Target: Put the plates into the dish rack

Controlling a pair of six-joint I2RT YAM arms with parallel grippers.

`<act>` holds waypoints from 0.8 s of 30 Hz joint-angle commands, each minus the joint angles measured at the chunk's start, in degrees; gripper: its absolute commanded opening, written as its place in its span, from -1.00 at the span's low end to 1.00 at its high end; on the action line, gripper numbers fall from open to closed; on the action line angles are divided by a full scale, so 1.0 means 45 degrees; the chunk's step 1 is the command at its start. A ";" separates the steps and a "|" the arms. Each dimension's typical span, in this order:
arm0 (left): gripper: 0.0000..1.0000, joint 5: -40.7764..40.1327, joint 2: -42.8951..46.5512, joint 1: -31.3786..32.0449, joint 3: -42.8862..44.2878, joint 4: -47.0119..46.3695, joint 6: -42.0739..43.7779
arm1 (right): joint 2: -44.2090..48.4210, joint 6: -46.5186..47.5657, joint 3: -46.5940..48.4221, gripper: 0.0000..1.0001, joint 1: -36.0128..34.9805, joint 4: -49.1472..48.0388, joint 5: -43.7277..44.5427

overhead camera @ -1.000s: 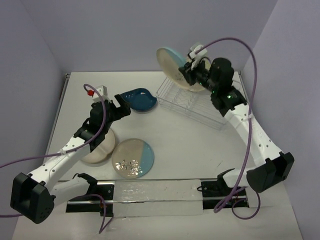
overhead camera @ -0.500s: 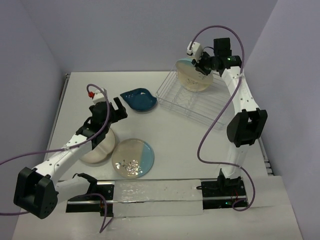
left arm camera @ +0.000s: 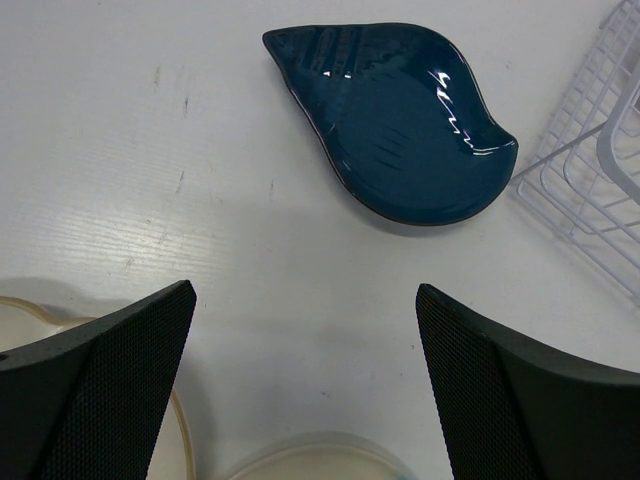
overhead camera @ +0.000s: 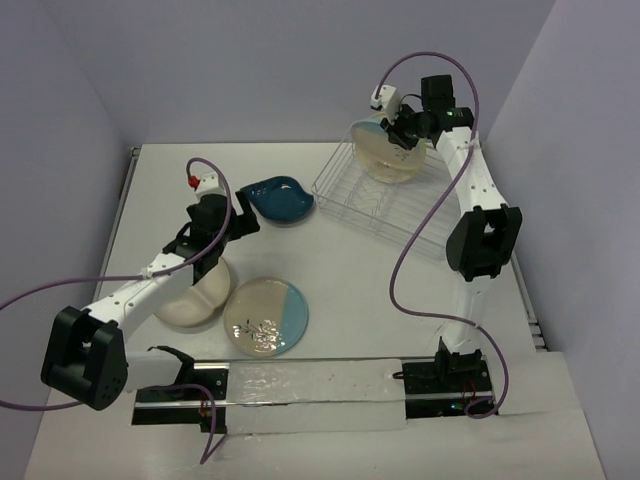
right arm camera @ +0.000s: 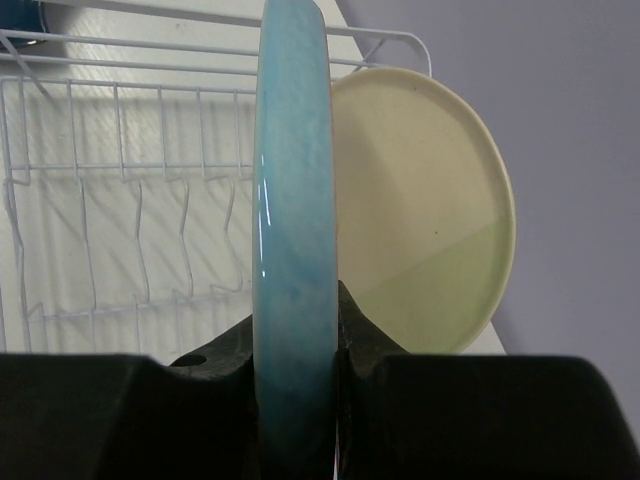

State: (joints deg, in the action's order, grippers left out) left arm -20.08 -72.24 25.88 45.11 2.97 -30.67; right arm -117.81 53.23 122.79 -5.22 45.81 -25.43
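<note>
White tabletop point(overhead camera: 400, 300), one dish rack point(overhead camera: 420, 225) at 1 o'clock, five plates point(overhead camera: 266, 317), right gripper point(right arm camera: 295, 330) clamping blue plate point(right arm camera: 293, 180), rim 12-to-6, left gripper point(left arm camera: 303, 300) open, empty.

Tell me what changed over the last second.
The right gripper, shut on the blue-rimmed plate, swung it rightward and down from beyond the far-left corner of the dish rack to over the rack, alongside an upright cream-and-green plate. The left arm shifted slightly; the left gripper is open and empty. The leaf dish, the half-blue plate and the rack did not move.
</note>
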 commanded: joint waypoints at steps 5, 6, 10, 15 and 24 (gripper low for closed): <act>0.99 0.0456 -0.0178 -0.0224 0.0660 -0.0523 0.0234 | -0.0126 -0.0538 0.0702 -1.00 0.0028 -0.1821 -0.0245; 0.99 0.0477 -0.0168 -0.0234 0.0640 -0.0514 0.0234 | -0.0176 -0.0559 0.0672 -1.00 0.0028 -0.1821 -0.0306; 0.99 0.0497 -0.0176 -0.0302 0.0621 -0.0486 0.0215 | -0.0416 -0.0732 0.0529 -1.00 0.0028 -0.1878 -0.0443; 0.99 0.0594 -0.0177 -0.0323 0.0601 -0.0503 0.0214 | -0.0776 -0.1211 0.0427 -1.00 0.0027 -0.2275 -0.0285; 0.99 0.0653 -0.0158 -0.0361 0.0503 -0.0466 0.0157 | -0.1219 -0.1848 0.0118 -0.81 -0.0126 -0.2909 0.0210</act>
State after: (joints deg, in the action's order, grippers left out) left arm -17.81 -73.08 24.65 45.47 2.81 -30.57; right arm -124.01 46.70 122.46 -5.28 42.47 -24.87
